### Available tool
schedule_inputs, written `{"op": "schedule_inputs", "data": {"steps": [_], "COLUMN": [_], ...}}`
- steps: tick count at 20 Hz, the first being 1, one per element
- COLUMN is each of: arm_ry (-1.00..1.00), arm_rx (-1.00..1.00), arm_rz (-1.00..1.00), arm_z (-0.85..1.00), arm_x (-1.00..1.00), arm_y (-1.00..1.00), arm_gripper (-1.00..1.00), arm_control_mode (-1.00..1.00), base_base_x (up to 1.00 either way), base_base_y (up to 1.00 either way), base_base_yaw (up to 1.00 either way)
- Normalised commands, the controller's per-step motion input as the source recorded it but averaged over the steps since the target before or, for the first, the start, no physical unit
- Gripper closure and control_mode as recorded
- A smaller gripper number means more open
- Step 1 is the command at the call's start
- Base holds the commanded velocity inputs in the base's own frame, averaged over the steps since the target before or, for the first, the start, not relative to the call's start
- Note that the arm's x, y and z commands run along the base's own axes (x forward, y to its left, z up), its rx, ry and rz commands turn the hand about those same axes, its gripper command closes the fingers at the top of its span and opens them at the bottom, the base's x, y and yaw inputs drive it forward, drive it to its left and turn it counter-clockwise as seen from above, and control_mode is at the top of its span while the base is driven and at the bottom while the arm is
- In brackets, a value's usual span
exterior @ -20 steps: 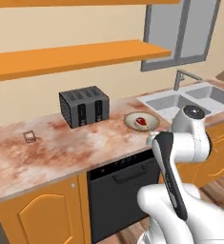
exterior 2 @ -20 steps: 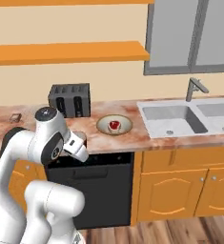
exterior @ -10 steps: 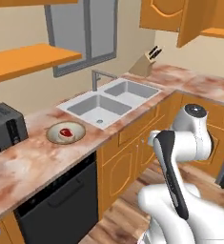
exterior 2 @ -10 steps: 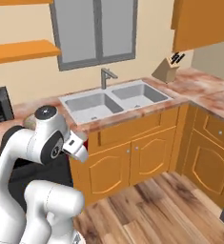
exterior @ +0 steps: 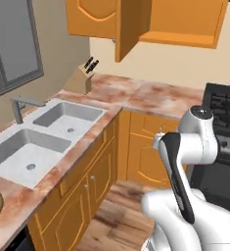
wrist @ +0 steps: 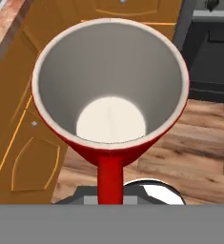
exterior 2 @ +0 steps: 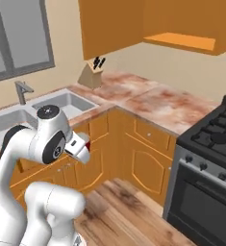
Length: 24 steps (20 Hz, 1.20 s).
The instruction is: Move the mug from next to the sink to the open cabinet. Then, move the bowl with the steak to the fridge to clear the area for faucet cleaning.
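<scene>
Up close to the hand, the red mug (wrist: 109,90) sits pinched in the gripper (exterior 2: 82,150), and the robot has rolled past the sink (exterior: 38,142) toward the open cabinet (exterior: 182,19).

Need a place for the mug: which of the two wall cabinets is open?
The open cabinet nearer the stove: its door is swung outward, baring the orange shelf. The wall cabinet nearer the window is shut.

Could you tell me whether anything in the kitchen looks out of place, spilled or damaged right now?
Nothing stands out. The red mug in the tool is empty and intact, the sink basins are dry, the cabinet door hangs open, and the knife block stands upright on the counter.
</scene>
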Motion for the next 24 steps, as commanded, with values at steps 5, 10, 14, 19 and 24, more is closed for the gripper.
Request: {"op": "schedule_inputs", "data": {"steps": [5, 10, 14, 19, 24], "arm_ry": [0.00, 0.00, 0.00, 0.00, 0.00], "arm_rx": [0.00, 0.00, 0.00, 0.00, 0.00], "arm_rz": [0.00, 0.00, 0.00, 0.00, 0.00], "arm_z": [0.00, 0.00, 0.00, 0.00, 0.00], "arm_x": [0.00, 0.00, 0.00, 0.00, 0.00], "arm_y": [0.00, 0.00, 0.00, 0.00, 0.00], "arm_gripper": [1.00, 1.00, 1.00, 1.00, 1.00], "arm_control_mode": [1.00, 1.00, 1.00, 1.00, 1.00], "base_base_x": [1.00, 1.00, 1.00, 1.00, 1.00], "base_base_y": [-0.30, 0.00, 0.07, 0.38, 0.52], "base_base_yaw": [-0.39, -0.36, -0.30, -0.31, -0.31]}}
